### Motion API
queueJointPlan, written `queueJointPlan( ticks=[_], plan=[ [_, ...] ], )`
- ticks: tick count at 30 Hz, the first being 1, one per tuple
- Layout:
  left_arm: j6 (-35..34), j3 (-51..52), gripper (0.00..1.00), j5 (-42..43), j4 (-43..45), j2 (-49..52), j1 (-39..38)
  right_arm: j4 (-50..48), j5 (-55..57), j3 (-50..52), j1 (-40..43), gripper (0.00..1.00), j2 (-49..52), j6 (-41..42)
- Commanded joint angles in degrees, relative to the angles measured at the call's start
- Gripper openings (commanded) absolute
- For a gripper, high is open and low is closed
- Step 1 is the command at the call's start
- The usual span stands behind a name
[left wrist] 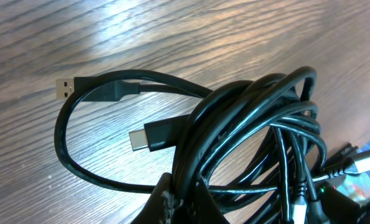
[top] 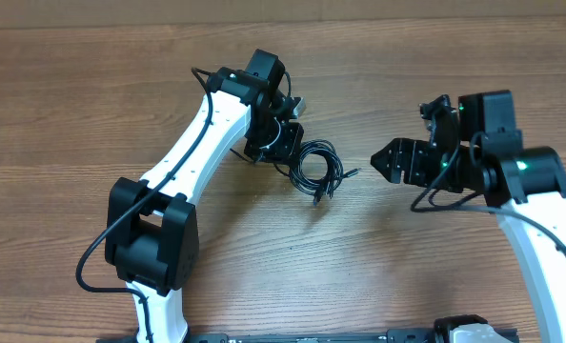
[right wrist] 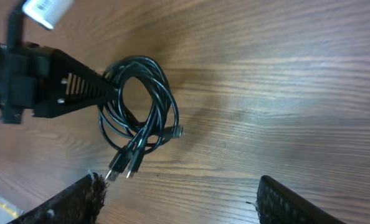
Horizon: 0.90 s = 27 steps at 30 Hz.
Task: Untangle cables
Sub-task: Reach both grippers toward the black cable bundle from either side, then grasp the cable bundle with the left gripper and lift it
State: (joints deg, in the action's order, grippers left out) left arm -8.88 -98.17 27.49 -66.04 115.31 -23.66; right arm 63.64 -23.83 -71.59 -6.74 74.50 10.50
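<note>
A bundle of thin black cables [top: 318,169] hangs coiled above the wooden table near the middle. My left gripper [top: 291,157] is shut on the bundle's left side. In the left wrist view the cables [left wrist: 253,137] fill the frame, pinched between the fingertips [left wrist: 182,199], with two plug tips [left wrist: 64,87] hanging free. My right gripper [top: 383,160] is open and empty, to the right of the bundle. In the right wrist view the cables [right wrist: 141,112] lie ahead of the spread fingers [right wrist: 179,196], with plug ends near the left finger.
The wooden table [top: 407,267] spreads all around. The left arm's white link [top: 192,143] reaches across the left half. The right arm's base [top: 540,238] stands at the bottom edge.
</note>
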Motion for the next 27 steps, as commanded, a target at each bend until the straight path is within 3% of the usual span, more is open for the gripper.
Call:
queueJointPlan(
  ticks=[1,5,6,7,9,13,21,23,25,27],
  plan=[
    [3.65,-1.44,0.04,2.93,0.11,0.02,-1.20,-0.46,-2.19,-1.38,-1.64,0.76,3.17,-0.37],
    [3.61,-1.44,0.04,-3.91,-0.13,-0.04,-3.74,-2.40,-1.97,-1.38,-5.33,0.68,8.02,-1.99],
    [3.63,-1.44,0.04,-4.11,-0.15,-0.15,-4.42,-3.08,-1.97,-1.38,-6.49,0.64,9.22,-1.97],
    [3.74,-1.46,0.04,-4.13,-0.11,-0.39,-4.94,-3.34,-1.95,-1.38,-7.56,0.54,10.29,-1.99],
    [3.76,-1.53,0.04,-4.09,-0.02,-1.11,-5.22,-3.34,-1.73,-1.38,-8.96,0.51,11.47,-1.99],
    [3.78,-1.86,0.04,-3.87,-0.20,-4.92,-5.25,-3.58,2.82,-1.31,-11.23,0.36,13.09,-1.95],
    [3.80,-1.86,0.04,-0.20,-0.57,-10.88,-5.25,-4.74,3.23,-1.16,-11.26,0.36,13.29,-1.95],
    [3.78,-1.86,0.04,-0.20,-1.51,-10.93,-5.25,-5.09,3.21,-1.16,-11.26,0.30,13.29,-1.95],
    [3.78,-1.86,0.04,0.31,-1.73,-10.93,-5.25,-5.14,3.21,-1.16,-11.26,0.15,13.29,-1.95],
    [3.82,-1.86,0.04,2.34,-1.51,-10.93,-5.25,-5.14,3.21,-1.16,-11.26,0.15,13.29,-1.95]
  ],
)
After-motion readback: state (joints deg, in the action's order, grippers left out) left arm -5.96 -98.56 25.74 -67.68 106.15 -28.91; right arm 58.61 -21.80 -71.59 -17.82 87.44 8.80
